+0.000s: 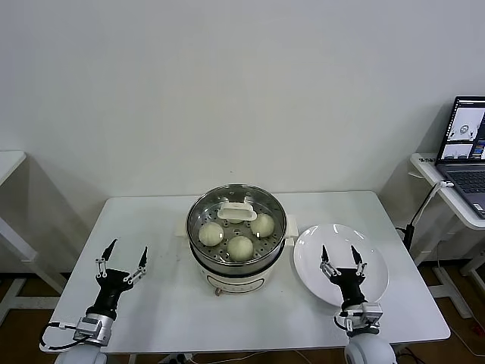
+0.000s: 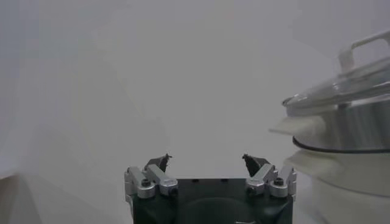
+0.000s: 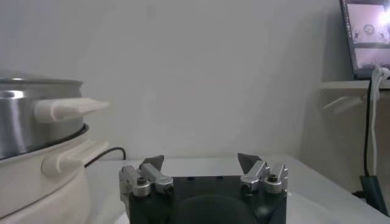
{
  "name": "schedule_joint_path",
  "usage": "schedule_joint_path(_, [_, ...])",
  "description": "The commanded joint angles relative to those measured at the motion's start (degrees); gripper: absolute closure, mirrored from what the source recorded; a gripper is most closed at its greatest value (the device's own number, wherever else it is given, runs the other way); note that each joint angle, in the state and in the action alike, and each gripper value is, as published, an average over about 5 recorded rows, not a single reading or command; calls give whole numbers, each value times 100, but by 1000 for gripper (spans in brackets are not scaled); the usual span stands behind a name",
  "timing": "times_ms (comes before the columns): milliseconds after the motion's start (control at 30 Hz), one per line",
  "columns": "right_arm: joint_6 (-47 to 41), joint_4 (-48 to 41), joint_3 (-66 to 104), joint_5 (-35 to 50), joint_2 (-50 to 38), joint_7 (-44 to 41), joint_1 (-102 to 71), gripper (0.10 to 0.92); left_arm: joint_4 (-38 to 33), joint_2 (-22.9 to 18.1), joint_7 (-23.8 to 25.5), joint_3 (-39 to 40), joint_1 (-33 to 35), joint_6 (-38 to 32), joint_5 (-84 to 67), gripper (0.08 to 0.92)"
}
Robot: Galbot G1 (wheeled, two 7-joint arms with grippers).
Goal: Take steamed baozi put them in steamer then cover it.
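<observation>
we see the steamer [image 1: 237,241] standing at the middle of the white table [image 1: 167,292], a shiny steel pot on a white base with a side handle on each flank. a clear glass lid [image 1: 236,221] with a white handle [image 1: 237,211] sits on top of it. through the lid we count three steamed baozi [image 1: 240,247] on the perforated tray: one toward the robot's left, one toward the front, one toward the right; the lid handle covers the back of the tray, so we cannot tell whether a fourth lies there.

just to the right of the steamer lies a flat white plate [image 1: 375,258], close to the pot's right handle.

the left gripper [image 1: 121,261] hovers over the table to the left of the steamer, well apart from it, fingers spread wide and holding nothing. in the left wrist view the left gripper's dark fingertips [image 2: 163,161] stand apart with bare wall between them, and the lidded pot shows off to one side.

the right gripper [image 1: 342,262] hangs above the plate, fingers likewise spread and holding nothing. a laptop [image 1: 470,144] sits open on a side table at the far right.
</observation>
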Motion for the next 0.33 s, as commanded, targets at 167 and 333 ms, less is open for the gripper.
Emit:
schedule_joint_path(167, [5, -10, 25, 29, 14, -9, -26, 203, -41, 5, 17, -13, 52, -28, 14, 177])
schedule_joint_path(333, [26, -17, 30, 22, 27, -11, -35, 203, -4, 15, 13, -25, 31, -37, 48, 177])
